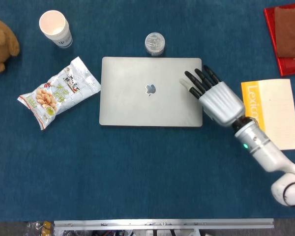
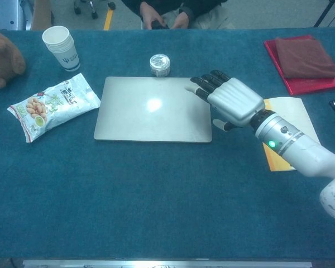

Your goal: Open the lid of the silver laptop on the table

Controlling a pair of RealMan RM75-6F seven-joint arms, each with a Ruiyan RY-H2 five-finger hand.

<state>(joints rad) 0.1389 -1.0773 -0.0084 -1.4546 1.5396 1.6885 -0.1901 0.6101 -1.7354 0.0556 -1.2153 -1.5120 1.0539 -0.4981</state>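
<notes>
One robot hand [image 1: 214, 93] over closed silver laptop [image 1: 147, 93], fingers extended

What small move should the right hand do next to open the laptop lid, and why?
Probably draw the right hand back to the laptop's near edge and hook the fingers under the lid there. The lid lies fully closed, and the fingers lie flat over its right part, where they have no edge to lift.
</notes>
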